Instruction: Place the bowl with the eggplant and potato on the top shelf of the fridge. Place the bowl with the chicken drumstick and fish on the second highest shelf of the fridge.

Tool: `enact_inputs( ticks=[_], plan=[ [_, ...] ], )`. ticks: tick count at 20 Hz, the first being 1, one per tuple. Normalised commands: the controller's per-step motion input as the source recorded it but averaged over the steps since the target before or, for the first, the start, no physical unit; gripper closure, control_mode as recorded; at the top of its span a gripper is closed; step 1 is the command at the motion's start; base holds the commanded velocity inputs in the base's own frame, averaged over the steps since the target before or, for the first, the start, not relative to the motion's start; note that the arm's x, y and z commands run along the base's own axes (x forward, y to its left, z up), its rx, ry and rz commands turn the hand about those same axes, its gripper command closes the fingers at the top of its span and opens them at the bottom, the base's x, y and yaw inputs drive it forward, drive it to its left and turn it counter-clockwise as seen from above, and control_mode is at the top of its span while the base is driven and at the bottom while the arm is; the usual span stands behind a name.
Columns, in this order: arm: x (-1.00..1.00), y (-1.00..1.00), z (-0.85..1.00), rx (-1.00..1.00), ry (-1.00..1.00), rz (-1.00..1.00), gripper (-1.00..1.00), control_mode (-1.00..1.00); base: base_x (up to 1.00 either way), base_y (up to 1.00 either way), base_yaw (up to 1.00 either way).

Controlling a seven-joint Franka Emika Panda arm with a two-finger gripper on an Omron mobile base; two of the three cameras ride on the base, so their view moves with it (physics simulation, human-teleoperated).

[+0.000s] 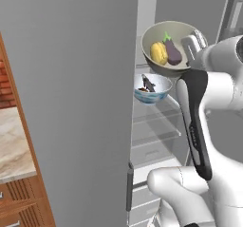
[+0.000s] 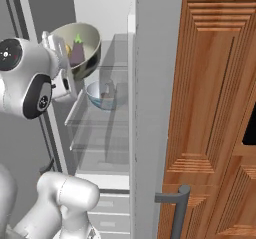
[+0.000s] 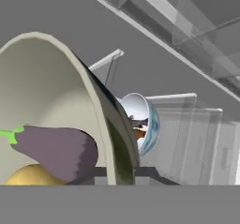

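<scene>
Carrying the olive-grey bowl (image 1: 171,48) with the eggplant (image 1: 172,50) and potato (image 1: 159,53) at the open front of the fridge (image 1: 71,102). Bowl is in the air, tipped toward the cameras, at about top-shelf height. Both vegetables lie inside, touching each other.

Gripper (image 1: 192,45) grips the bowl's rim on the near side; jaws nearly closed, pinching the thin wall. In the hand view the rim runs edge-on between the finger tips.

Below and further in, the pale blue bowl (image 1: 152,88) sits on a glass shelf (image 2: 92,115) with the fish (image 1: 148,82) and a dark piece beside it, likely the chicken drumstick (image 3: 138,134). So the second bowl looks placed already; whether that shelf counts as second highest, I cannot say for sure from these angles.

Step in hand, as I judge it: setting the olive-grey bowl on the top shelf (image 2: 117,65).

Next move calls for:
- levelling the bowl so nothing rolls out
- pushing it in over the top shelf, above the blue bowl
- lowering until the base rests, then releasing

Risk: the tilt could spill the vegetables.

Writing, brands, labels: none readable on bowls, fridge or the wooden cabinet (image 2: 215,108).
</scene>
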Motion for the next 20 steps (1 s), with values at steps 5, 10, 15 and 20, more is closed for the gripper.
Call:
enact_inputs(
  ticks=[5,10,15,20],
  plan=[
    [0.94,0.0,0.15,0.01,-0.02,-0.05,1.0,-1.0,0.0,0.0,0.0],
    [0.8,-0.07,0.08,0.1,0.13,0.0,1.0,-1.0,0.0,0.0,0.0],
    [0.83,-0.04,0.07,0.1,0.13,0.0,1.0,-1.0,0.0,0.0,0.0],
    [0.63,0.0,-0.09,0.01,0.11,0.0,1.0,-1.0,0.0,0.0,0.0]
  ],
)
